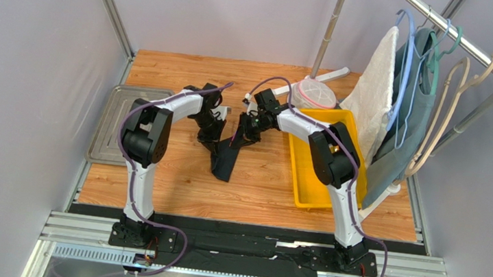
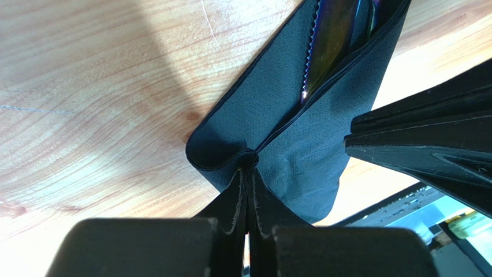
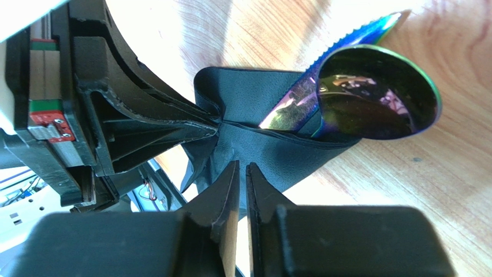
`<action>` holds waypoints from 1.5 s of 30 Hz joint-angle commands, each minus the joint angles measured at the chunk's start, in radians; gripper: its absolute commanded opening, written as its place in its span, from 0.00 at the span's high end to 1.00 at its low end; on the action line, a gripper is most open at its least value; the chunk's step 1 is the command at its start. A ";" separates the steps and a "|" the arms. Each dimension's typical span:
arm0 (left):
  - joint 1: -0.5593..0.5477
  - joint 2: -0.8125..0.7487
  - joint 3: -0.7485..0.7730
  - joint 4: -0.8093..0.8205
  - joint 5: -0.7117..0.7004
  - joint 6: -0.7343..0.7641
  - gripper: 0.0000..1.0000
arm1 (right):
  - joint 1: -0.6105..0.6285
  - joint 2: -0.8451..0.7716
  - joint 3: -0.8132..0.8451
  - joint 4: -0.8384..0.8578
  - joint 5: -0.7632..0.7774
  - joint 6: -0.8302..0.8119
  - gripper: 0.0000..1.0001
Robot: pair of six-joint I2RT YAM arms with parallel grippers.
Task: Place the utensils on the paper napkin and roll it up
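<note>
Top external: shows paper napkin (image 1: 224, 158) as a narrow dark bundle mid-way across the wood table (image 1: 175, 189). Long axis runs far-right to near-left, far end at the claws. Left gripper (image 1: 215, 137) and right gripper (image 1: 241, 132) sit close together there. Yellow bin (image 1: 302, 192) just right of the bundle, contents not clear from here. Grey tray (image 1: 111, 131) at left edge. Clothes rack (image 1: 459, 40) with hangers and white towel (image 1: 374, 97) far right.

Left wrist: left claw pressed together, pinching a fold of the napkin at its tips. Napkin forms a pocket over the wood. Serrated knife (image 2: 326, 49) tucked inside, iridescent blade, tip pointing away from the pinch. Right claw's black finger at the napkin's right edge.

Right wrist: right claw almost together, thin slit between fingers, tips at the napkin's near fold; cannot tell whether paper is caught. Utensils (image 3: 346, 86) stick out of the pocket's open end: spoon (image 3: 378, 98) with a purple-green bowl, serrated blade just behind, both heads pointing upper right. Left claw at left, clamped on the napkin.
</note>
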State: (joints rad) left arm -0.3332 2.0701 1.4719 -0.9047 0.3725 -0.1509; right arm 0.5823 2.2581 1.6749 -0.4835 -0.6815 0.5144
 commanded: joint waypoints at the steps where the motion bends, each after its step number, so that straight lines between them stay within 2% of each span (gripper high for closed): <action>1: 0.003 0.012 0.033 -0.026 -0.034 0.051 1.00 | 0.017 -0.003 -0.006 0.052 0.011 0.016 0.89; 14: 0.005 -0.007 0.010 -0.003 -0.026 0.050 1.00 | 0.028 0.083 -0.007 0.069 0.065 0.022 0.93; 18: 0.013 -0.077 -0.015 0.045 -0.004 0.036 1.00 | 0.027 0.093 -0.024 0.048 0.095 0.019 0.95; 24: 0.029 -0.208 -0.071 0.128 0.133 -0.027 1.00 | 0.027 0.103 -0.034 0.014 0.128 0.021 0.98; 29: 0.028 -0.243 -0.122 0.142 0.268 -0.093 1.00 | 0.027 0.103 -0.035 0.006 0.149 0.026 0.99; 36: 0.022 -0.249 -0.232 0.303 0.414 -0.216 1.00 | 0.027 0.104 -0.035 0.006 0.152 0.032 1.00; 41: 0.008 -0.254 -0.314 0.423 0.419 -0.300 1.00 | 0.028 0.104 -0.037 0.006 0.157 0.042 1.00; 45: -0.003 -0.260 -0.377 0.590 0.427 -0.416 1.00 | 0.028 0.101 -0.040 0.006 0.165 0.052 1.00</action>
State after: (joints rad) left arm -0.3233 1.8420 1.1404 -0.5060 0.7555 -0.4316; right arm 0.6010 2.3016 1.6688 -0.4438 -0.6651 0.5861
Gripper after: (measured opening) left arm 0.008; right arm 0.011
